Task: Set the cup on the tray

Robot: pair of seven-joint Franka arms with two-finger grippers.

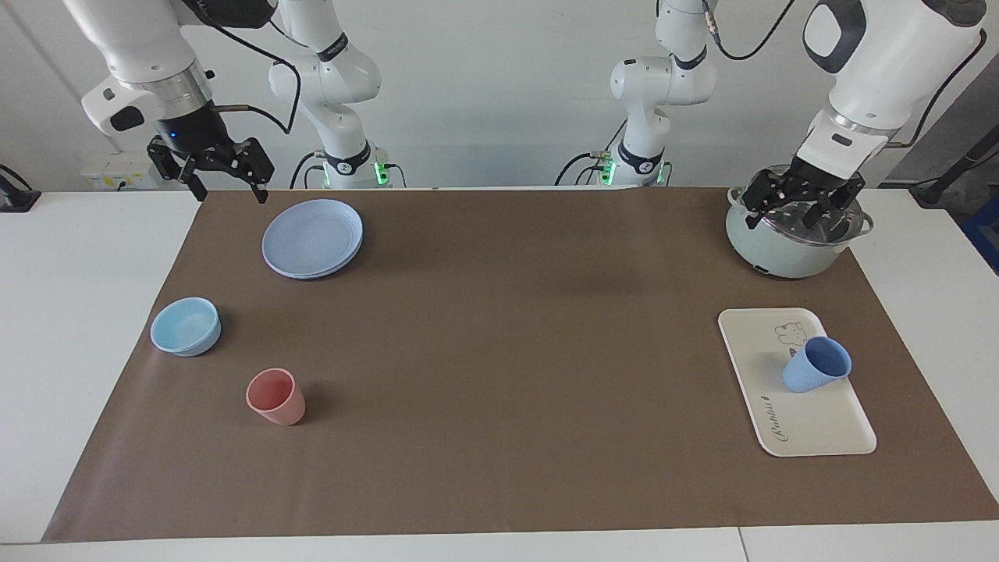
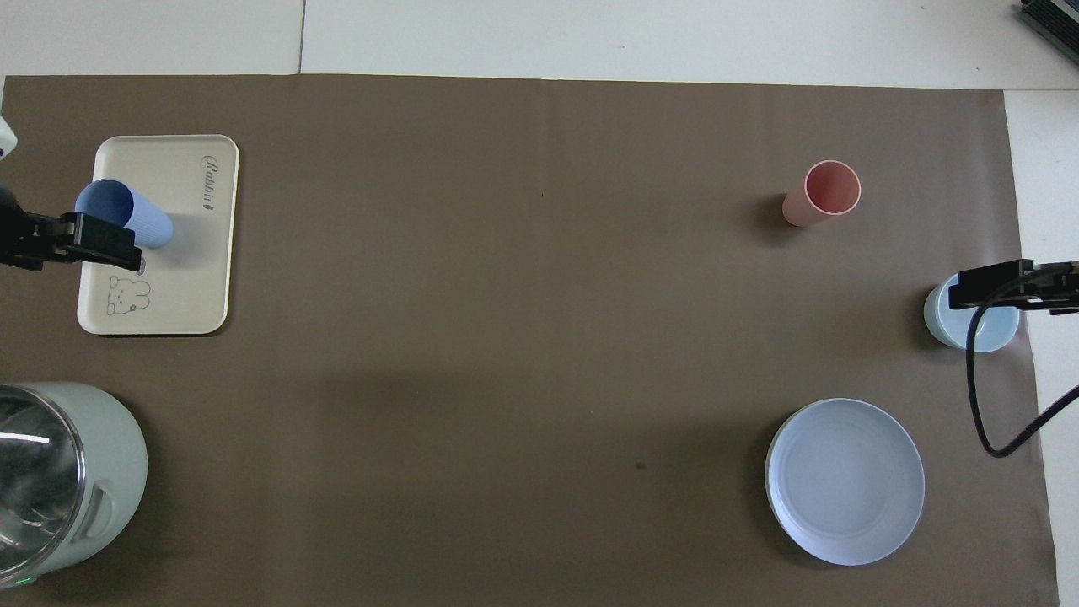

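Facing view: cup stands on the tray, upright. It sits in the tray half nearer the robots, just beside the bear drawing; the script lettering is at the tray end farther from the robots. Nothing grips the cup.
Left tool hangs high near the tray, fingers spread, empty. The pot is nearer the robots than the tray, same end of the worktop.
Right tool is up over the brown mat at the right arm's end, near the light-blue bowl, fingers spread, empty. Right arm waits.
Light-blue bowl and pink tumbler are farther from the robots than the plate, well apart from the tray.

Overhead view: tray at the left arm's end, cup on it. Left tool overlaps the cup's rim here only because it is raised; it is not touching the cup. Pot at the lower corner. Right tool overlaps the bowl the same way. Plate and pink tumbler sit clear of both tools.
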